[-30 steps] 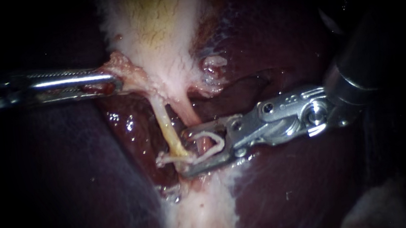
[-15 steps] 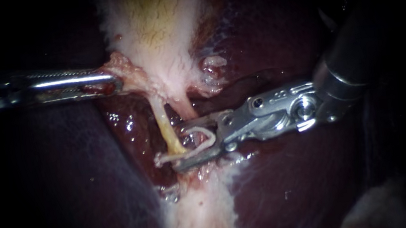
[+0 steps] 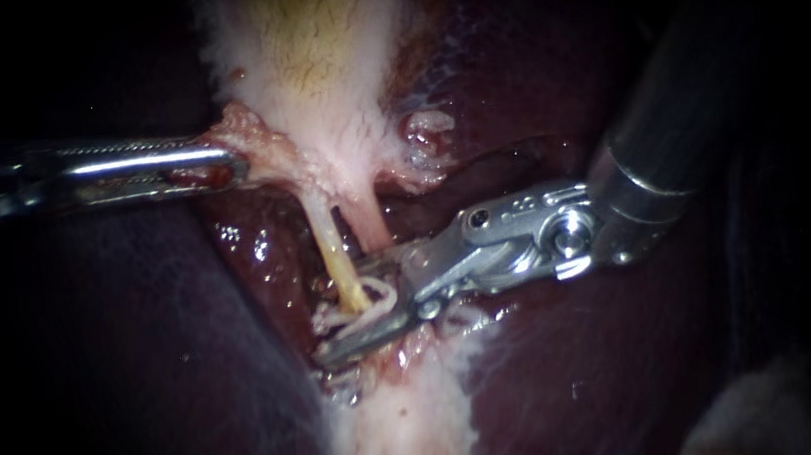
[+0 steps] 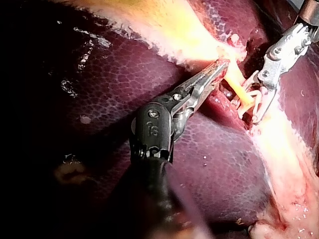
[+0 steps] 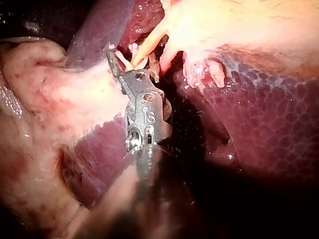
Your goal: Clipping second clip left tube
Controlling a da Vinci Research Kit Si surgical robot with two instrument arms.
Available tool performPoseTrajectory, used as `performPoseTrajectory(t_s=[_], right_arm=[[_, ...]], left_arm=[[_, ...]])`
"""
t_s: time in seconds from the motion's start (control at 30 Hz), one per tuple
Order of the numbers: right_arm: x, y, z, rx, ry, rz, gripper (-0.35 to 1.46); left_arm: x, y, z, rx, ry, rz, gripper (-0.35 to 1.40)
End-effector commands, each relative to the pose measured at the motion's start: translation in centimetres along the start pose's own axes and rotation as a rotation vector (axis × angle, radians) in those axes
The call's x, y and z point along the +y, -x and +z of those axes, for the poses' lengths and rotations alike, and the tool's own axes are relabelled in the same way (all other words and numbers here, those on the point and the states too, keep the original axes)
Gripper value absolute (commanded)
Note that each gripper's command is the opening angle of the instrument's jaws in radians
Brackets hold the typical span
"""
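1. Dark maroon liver, wet and finely mottled, fills the background. The pale, fuzzy-edged gallbladder runs down the middle.
2. The left tool — long, slim, steel — is clamped on a pink fold of tissue at the gallbladder's lower edge. The endoscope view and the left wrist view show the fine teeth along its jaws.
3. The right tool grips a white clip between its forked jaws, and the clip sits around the thin yellow left tube.
4. The right wrist view looks along that tool's shaft and shows the tube passing between both jaws.
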Motion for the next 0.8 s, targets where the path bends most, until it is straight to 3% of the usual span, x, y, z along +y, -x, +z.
performPoseTrajectory(t_s=[0.03, 0.17, 0.43, 0.8], right_arm=[[-0.01, -0.01, 0.00, 0.010, -0.005, 0.001, 0.49], [-0.05, -0.04, -0.02, 0.035, -0.014, 0.011, 0.50], [-0.32, -0.19, -0.01, 0.085, -0.062, 0.025, 0.50], [-0.70, -0.32, 0.07, 0.060, -0.180, 0.000, 0.46]], left_arm=[[0.00, 0.00, 0.00, 0.000, -0.001, -0.001, -0.35], [0.00, 0.00, 0.00, 0.000, -0.001, 0.000, -0.35], [-0.01, 0.01, -0.01, 0.000, 0.000, 0.000, -0.35], [-0.02, 0.01, -0.02, -0.001, 0.001, 0.000, -0.35]])
